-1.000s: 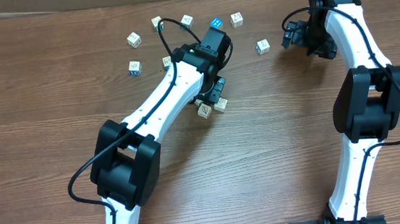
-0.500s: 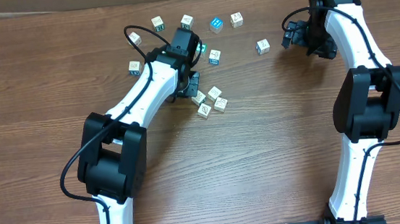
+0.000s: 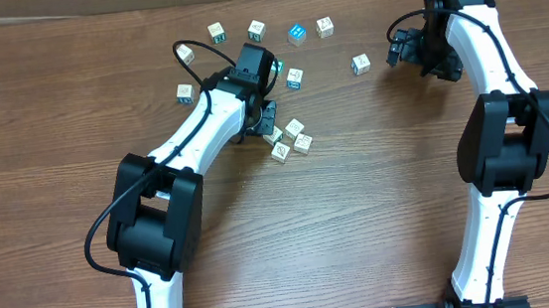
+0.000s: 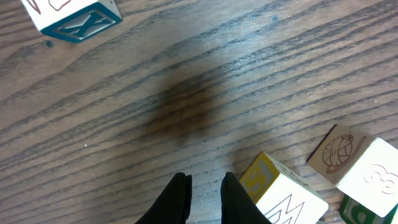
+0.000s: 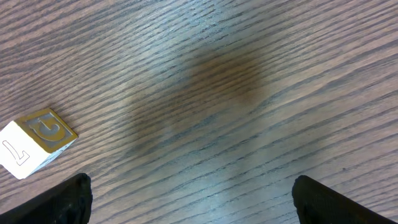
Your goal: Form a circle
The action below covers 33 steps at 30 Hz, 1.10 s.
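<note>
Left gripper (image 4: 204, 194): held nearly clenched, nothing grasped, lower centre.
Right gripper (image 5: 189, 200): released wide, empty.
Letter cubes (image 3: 294, 127): scattered upper centre.

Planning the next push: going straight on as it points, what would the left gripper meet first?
Probably bare table; the yellow-faced cube lies just beside the left gripper, depth unclear.

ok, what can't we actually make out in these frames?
1. Overhead: the left arm covers the left gripper and whatever lies under it.
2. Overhead: print on the letter cubes is too small to read.
3. Left wrist: green cube cut off by the bottom-right corner.
4. Right wrist: right gripper shows only dark, blurred fingertips at the bottom edge; gold-faced cube clipped by the left edge.
</note>
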Available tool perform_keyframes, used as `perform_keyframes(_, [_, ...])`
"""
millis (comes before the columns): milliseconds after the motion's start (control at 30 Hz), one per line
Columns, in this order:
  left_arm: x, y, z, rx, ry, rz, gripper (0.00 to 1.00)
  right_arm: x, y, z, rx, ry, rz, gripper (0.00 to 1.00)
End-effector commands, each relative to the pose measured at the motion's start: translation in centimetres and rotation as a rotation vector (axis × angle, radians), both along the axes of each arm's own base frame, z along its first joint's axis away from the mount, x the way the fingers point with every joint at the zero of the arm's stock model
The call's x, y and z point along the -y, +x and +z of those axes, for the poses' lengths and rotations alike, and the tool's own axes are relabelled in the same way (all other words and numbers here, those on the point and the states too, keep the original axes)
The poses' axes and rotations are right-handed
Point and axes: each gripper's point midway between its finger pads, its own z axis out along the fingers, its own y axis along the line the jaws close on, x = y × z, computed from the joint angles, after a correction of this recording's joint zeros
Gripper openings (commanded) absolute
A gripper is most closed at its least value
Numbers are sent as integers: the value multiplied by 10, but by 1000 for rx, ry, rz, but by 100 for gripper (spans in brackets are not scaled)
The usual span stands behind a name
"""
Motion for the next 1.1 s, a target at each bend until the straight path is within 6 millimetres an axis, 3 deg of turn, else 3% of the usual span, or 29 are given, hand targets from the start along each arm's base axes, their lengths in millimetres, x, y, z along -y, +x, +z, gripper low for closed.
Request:
perform_keyframes(0, [4,-5,-6,-18,-14,9,14,1,7,18,48,-4,-5,100])
perform_keyframes(1067, [10,-15,-9,-65,-48,-6,14,1,7,18,48,-4,-4,100])
